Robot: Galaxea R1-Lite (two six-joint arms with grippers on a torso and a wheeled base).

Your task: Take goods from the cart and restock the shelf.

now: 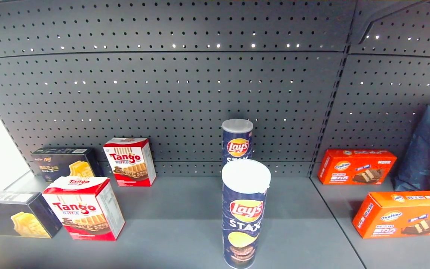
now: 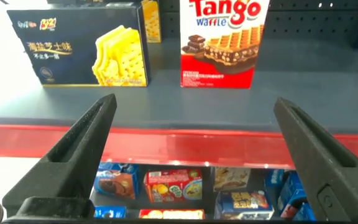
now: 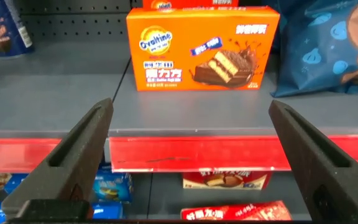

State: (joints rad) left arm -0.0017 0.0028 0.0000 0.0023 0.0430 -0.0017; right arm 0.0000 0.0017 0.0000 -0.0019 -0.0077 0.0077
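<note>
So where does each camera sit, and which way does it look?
Head view: on the robot's head, looking forward and down at the shelf.
Left wrist view: on that wrist, facing the shelf front; open left gripper frames the front waffle box.
Right wrist view: same on its wrist; open right gripper frames the front orange box.
Shared: the head view shows both boxes too.

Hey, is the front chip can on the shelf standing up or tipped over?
Upright: the front chip can stands on its base, with its white lid on top.
</note>
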